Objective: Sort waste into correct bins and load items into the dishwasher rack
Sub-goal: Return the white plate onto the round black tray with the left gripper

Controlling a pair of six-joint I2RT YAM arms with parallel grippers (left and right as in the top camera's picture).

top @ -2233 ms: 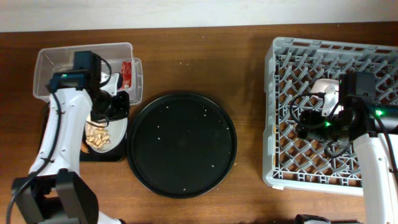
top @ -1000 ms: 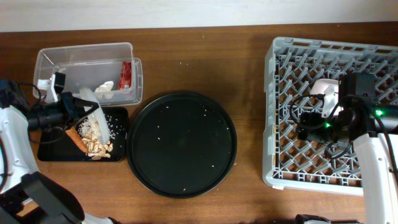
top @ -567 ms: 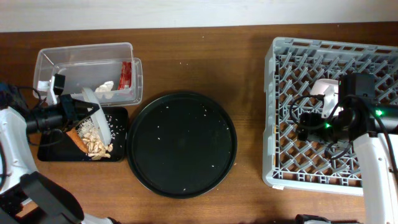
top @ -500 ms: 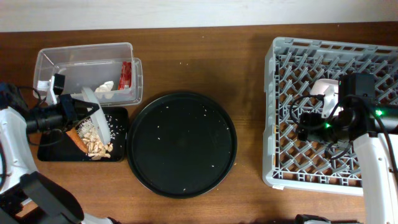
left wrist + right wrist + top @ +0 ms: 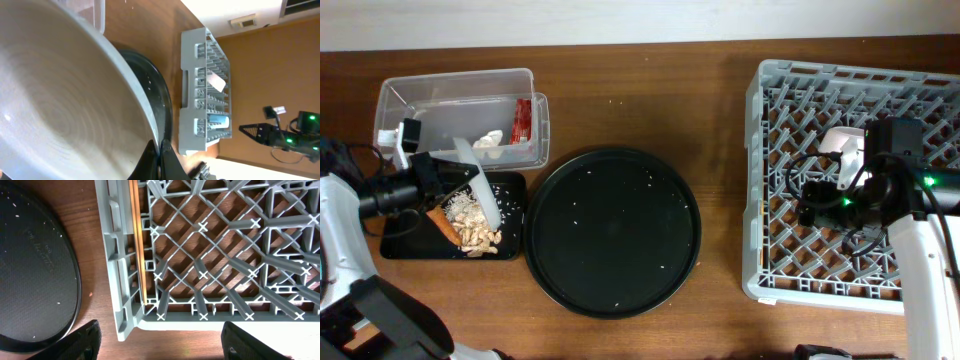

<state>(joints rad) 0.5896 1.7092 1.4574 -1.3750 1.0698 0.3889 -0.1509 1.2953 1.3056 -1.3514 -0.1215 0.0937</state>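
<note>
Firmly, my left claw (image 5: 445, 180) pinched the plate (image 5: 480, 195), tilted over the black tray (image 5: 400, 245) at nine o'clock; my right claw (image 5: 808, 200) hung wide open, empty, above the rack (image 5: 770, 150) at three.

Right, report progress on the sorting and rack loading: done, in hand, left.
Done: the red wrapper and white scrap lie in the clear tub; the crumbs and carrot stick are in the black tray; the bowl and blue cup sit in the rack. In hand: the left gripper holds the plate tilted over the tray. Left: setting that plate on the round middle tray; the right gripper is open.
</note>
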